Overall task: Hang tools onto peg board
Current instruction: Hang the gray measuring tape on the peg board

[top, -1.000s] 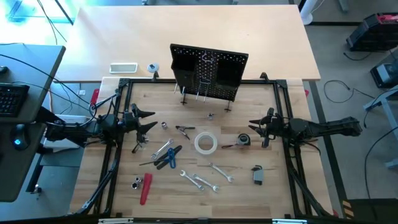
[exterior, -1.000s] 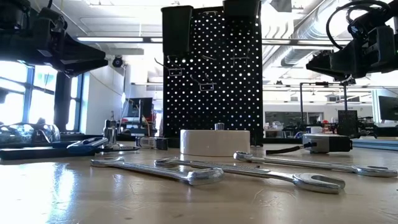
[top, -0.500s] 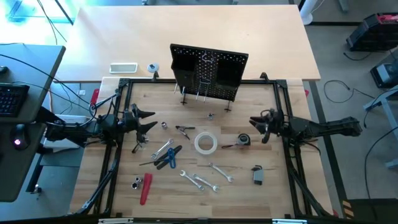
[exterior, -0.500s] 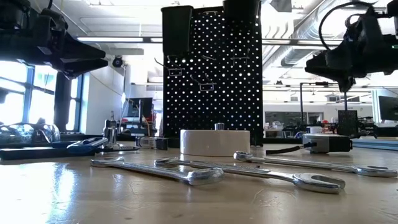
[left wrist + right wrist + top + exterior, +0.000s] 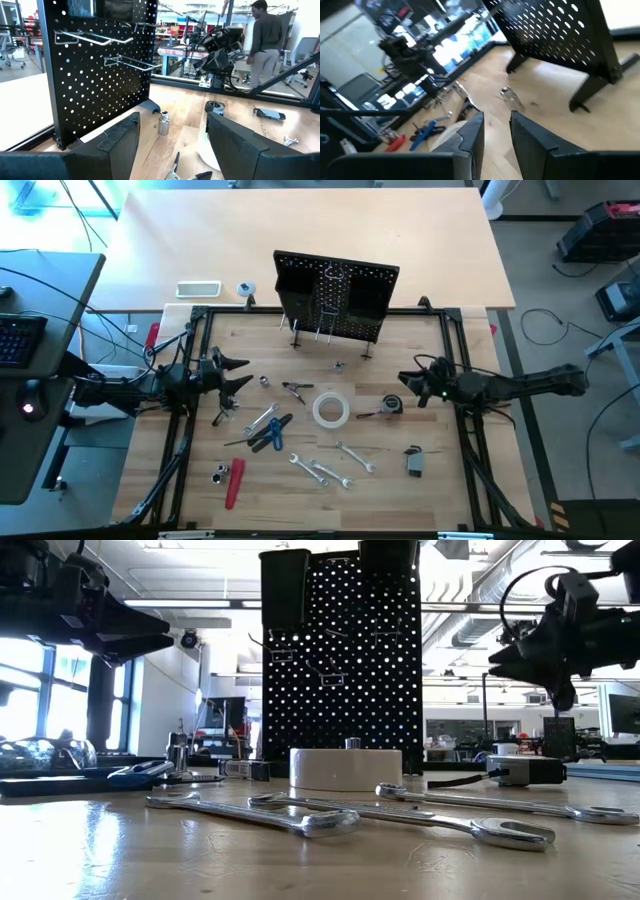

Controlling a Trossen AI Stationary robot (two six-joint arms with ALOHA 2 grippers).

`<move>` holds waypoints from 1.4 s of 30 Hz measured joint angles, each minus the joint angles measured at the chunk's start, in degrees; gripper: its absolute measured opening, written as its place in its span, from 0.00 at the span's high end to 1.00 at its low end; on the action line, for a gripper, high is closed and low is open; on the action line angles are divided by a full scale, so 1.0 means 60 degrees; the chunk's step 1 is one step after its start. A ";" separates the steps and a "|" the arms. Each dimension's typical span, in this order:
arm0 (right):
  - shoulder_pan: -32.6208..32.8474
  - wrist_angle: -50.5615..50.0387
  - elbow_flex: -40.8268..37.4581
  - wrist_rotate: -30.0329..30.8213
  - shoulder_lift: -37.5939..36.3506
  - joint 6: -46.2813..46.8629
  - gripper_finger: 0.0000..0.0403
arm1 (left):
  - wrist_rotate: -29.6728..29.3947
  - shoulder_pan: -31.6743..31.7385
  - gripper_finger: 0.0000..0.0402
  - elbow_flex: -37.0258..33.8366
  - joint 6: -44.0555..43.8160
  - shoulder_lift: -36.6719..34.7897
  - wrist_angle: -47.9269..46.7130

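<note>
Wooden table (image 5: 380,480) holds scattered tools (image 5: 320,472); both hands hover empty, fingers apart.

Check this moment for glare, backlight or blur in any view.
Low view: bright windows behind turn the peg board and both arms into silhouettes, and the table shows glare. Right wrist view: tilted and soft, background blurred. High view: evenly lit, blue cast at the top left corner.

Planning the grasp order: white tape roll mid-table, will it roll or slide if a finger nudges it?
The white tape roll lies flat on the table, so a nudge should slide it, not roll it. Lifted by its rim it could roll if dropped on edge. It looks like a rigid, light ring with an open centre, probably easy to hook.
</note>
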 joint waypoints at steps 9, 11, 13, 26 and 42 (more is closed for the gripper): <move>0.0000 0.0005 0.0000 0.0159 0.1199 0.1306 0.77 | 0.0000 0.0000 0.45 -0.0004 0.0000 0.0000 0.0007; 0.0000 0.0005 -0.0002 0.0161 0.1342 0.1285 0.78 | -0.0003 -0.0001 0.45 -0.0004 0.0000 0.0000 0.0022; 0.0000 0.0005 0.0000 0.0181 0.1449 0.1276 0.78 | 0.0000 -0.0001 0.45 0.0000 -0.0002 0.0000 0.0018; 0.0000 0.0008 0.0000 0.1719 0.1985 0.0177 0.77 | -0.0004 -0.0003 0.45 -0.0002 -0.0073 0.0000 0.0022; 0.0045 0.0620 0.0000 0.0582 0.1990 0.0832 0.77 | 0.0000 -0.0003 0.45 -0.0002 -0.0206 0.0000 0.0033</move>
